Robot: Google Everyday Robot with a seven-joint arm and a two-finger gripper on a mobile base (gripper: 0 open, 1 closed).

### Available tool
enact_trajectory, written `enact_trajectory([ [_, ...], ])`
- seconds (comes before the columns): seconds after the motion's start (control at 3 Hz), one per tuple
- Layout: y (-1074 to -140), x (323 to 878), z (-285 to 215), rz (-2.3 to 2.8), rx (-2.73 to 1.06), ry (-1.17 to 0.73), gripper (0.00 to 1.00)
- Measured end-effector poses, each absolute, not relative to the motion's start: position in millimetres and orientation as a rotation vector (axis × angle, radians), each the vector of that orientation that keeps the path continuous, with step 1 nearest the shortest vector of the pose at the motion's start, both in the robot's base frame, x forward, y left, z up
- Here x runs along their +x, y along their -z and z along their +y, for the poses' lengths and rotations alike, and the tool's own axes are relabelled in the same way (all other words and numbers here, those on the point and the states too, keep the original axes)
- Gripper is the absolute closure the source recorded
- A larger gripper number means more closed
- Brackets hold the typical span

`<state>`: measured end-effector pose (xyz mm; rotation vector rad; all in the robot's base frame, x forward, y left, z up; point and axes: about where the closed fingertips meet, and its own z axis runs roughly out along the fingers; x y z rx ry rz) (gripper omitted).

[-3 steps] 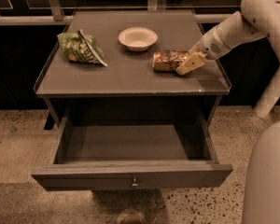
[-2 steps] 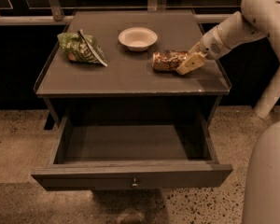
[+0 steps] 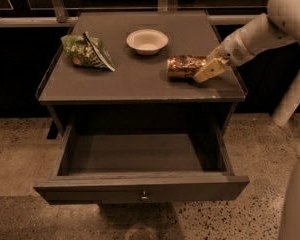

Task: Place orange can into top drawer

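Note:
The orange can (image 3: 184, 66) lies on its side on the cabinet top (image 3: 135, 81), right of centre. My gripper (image 3: 208, 69) reaches in from the right and is at the can's right end, touching or nearly touching it. The arm (image 3: 255, 36) comes down from the upper right. The top drawer (image 3: 140, 188) is pulled out wide below the cabinet top. Its dark inside shows nothing in it, and its small round knob (image 3: 144, 196) faces the front.
A white bowl (image 3: 147, 40) stands at the back middle of the cabinet top. A green chip bag (image 3: 85, 51) lies at the left. A pale part of the robot (image 3: 295, 199) fills the lower right corner. Speckled floor surrounds the cabinet.

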<state>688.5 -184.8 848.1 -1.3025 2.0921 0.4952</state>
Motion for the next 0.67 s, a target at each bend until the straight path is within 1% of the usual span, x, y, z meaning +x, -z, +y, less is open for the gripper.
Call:
enact_trajectory([
  [0.33,-857.8,645.0,-195.9,2.095,-1.277,-0.517,1.00],
  [0.67,-844.6,602.0,-196.2,2.133,-1.268,-0.636,1.00],
])
